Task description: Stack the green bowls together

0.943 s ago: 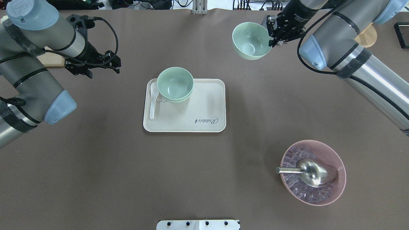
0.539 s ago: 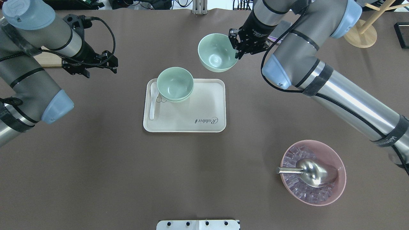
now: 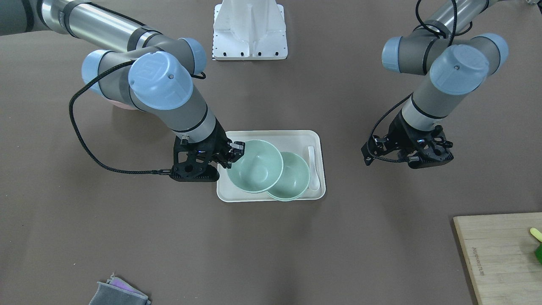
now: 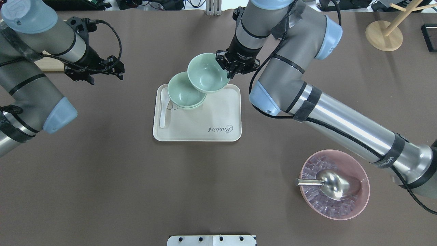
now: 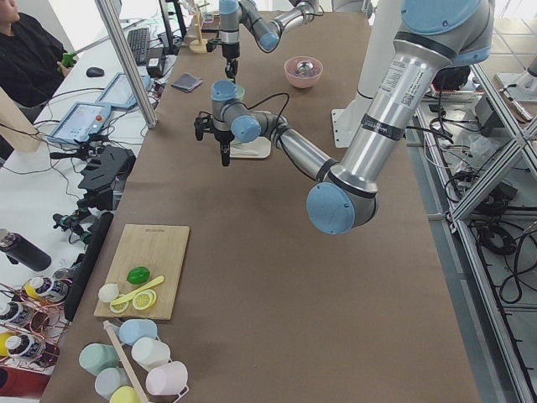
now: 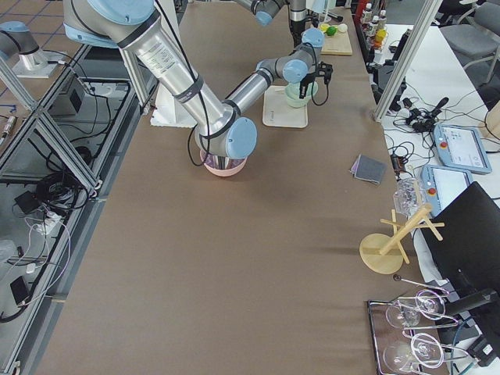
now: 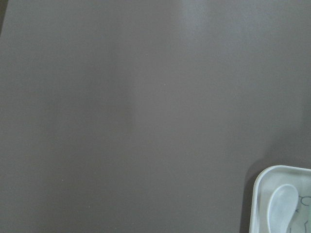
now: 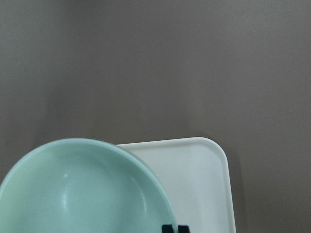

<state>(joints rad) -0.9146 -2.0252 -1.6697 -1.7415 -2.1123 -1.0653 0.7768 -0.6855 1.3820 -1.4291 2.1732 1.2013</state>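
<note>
My right gripper (image 4: 229,68) is shut on the rim of a pale green bowl (image 4: 206,72), holding it tilted in the air over the far edge of the cream tray (image 4: 205,130). The held bowl overlaps a green bowl (image 4: 183,92) resting on the tray, with a second rim showing under it. In the front view the held bowl (image 3: 254,167) sits beside the tray's bowl (image 3: 293,177), with the right gripper (image 3: 235,152) at its rim. The right wrist view shows the held bowl (image 8: 82,189) above the tray (image 8: 194,179). My left gripper (image 4: 94,72) hovers open and empty, left of the tray.
A white spoon (image 4: 163,109) lies on the tray's left side. A pink bowl (image 4: 358,164) of ice with a metal scoop (image 4: 336,184) stands near right. A wooden stand (image 4: 384,36) is far right; a cutting board (image 3: 499,254) and a grey cloth (image 3: 118,292) lie on the far side.
My right arm has carried the green bowl leftward and nearer, from the far right of the table to over the tray's bowls. The left arm has barely shifted.
</note>
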